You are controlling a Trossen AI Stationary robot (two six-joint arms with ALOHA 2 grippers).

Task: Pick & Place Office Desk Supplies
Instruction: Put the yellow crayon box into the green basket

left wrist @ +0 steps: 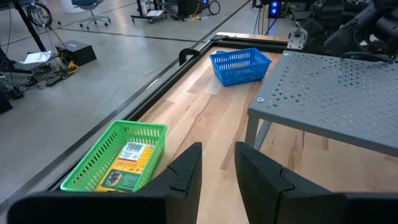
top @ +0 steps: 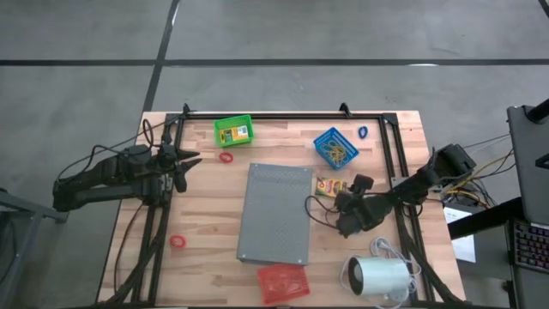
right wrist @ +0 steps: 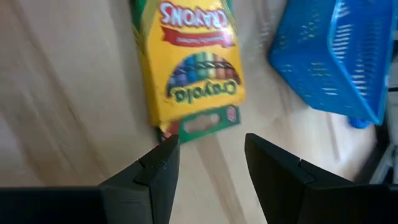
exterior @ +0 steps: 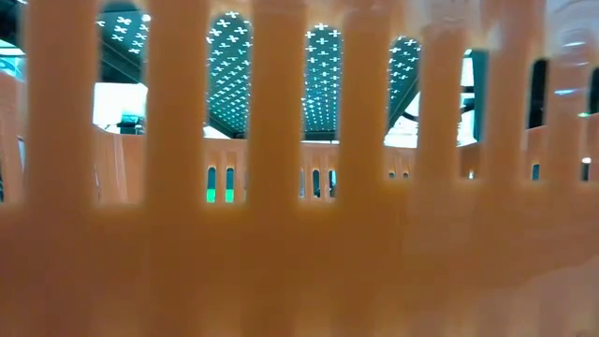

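A yellow crayon box lies flat on the wooden table, between the grey perforated slab and my right gripper. In the right wrist view my right gripper is open and slants down just short of the box's near end, with nothing between its fingers. A second crayon box lies in the green basket. Two red rings and a blue ring lie on the table. My left gripper waits at the table's left, open and holding nothing.
A blue basket with tan rubber bands stands at the far right, right beside the crayon box. A red basket and a white cylinder with a cord sit at the near edge. Close slats block the low view.
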